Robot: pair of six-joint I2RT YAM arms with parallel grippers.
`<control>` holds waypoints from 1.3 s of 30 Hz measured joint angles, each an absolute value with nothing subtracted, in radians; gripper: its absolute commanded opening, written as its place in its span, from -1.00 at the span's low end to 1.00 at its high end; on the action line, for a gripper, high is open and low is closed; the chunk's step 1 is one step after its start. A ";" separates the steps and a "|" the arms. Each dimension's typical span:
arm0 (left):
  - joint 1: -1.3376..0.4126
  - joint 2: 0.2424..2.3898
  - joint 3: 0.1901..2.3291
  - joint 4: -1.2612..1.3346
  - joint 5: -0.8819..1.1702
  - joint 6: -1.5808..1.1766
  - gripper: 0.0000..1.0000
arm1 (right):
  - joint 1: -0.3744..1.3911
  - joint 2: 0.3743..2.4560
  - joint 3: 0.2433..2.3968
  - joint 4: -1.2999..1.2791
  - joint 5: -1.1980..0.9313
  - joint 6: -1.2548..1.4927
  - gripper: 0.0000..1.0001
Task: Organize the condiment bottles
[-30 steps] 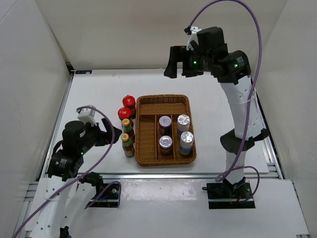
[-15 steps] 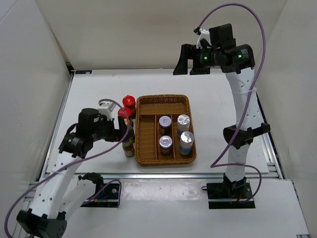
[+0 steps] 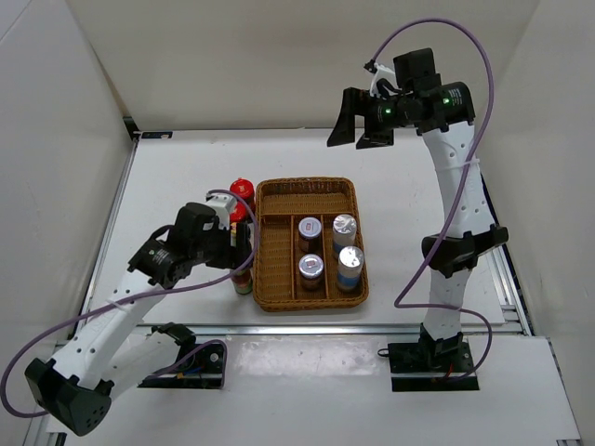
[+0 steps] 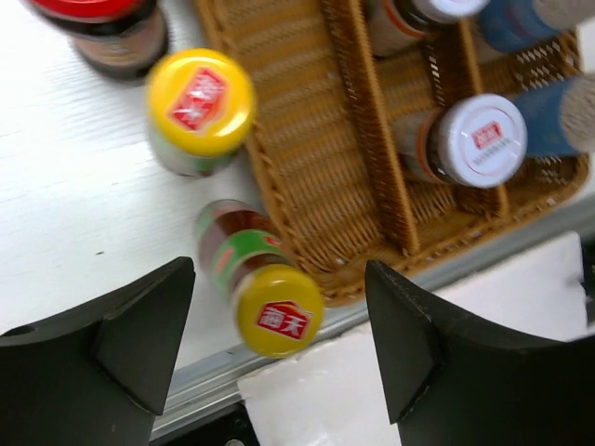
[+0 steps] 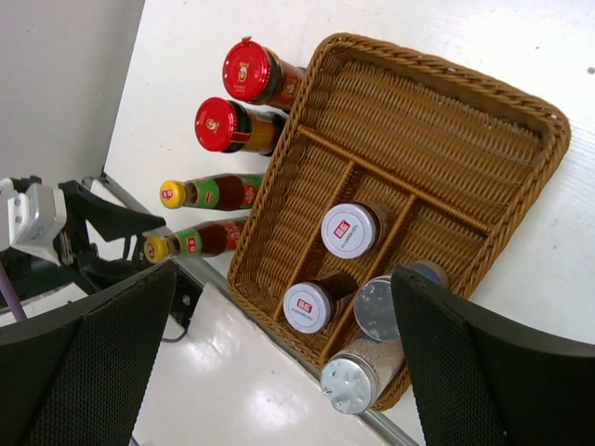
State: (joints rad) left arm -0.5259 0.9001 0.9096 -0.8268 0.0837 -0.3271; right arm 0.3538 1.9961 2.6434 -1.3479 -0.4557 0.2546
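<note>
Two yellow-capped bottles (image 4: pixel 277 311) (image 4: pixel 200 102) stand just left of the wicker tray (image 3: pixel 307 190), with two red-lidded jars (image 3: pixel 243 190) (image 5: pixel 220 124) behind them. My left gripper (image 4: pixel 279 344) is open above the nearer yellow-capped bottle, its fingers either side of the cap without touching it. In the top view the left gripper (image 3: pixel 237 243) hides most of both bottles. Two white-lidded jars (image 3: pixel 310 228) (image 3: pixel 310 267) and two silver-topped jars (image 3: pixel 345 225) (image 3: pixel 350 257) stand in the tray's right compartments. My right gripper (image 3: pixel 358 125) is open and empty, high over the table's back.
The tray's long left compartment (image 5: pixel 307 186) and its back section (image 5: pixel 437 139) hold nothing. The table's metal front edge (image 4: pixel 195 395) runs just below the nearer yellow-capped bottle. White walls enclose the table on three sides.
My left arm has swung forward and right, bringing its open gripper over the yellow-capped bottles. My right arm has shifted slightly right and stays high.
</note>
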 measured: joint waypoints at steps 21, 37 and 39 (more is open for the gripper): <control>-0.526 0.973 0.966 -0.899 -0.041 -0.337 -0.79 | 0.355 1.918 2.477 -1.356 -0.460 0.254 1.00; -0.527 1.130 1.481 -1.004 0.013 -0.260 -0.79 | 0.355 1.891 2.425 -1.359 -0.440 0.254 1.00; -0.527 1.184 1.500 -0.982 0.016 -0.260 -0.79 | 0.355 1.891 2.425 -1.359 -0.440 0.254 1.00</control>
State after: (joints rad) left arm -0.5266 1.1839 1.4998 -0.9825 0.0158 -0.2604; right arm 0.3546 1.8912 2.4248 -1.3594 -0.4400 0.2539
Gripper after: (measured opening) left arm 0.480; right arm 0.998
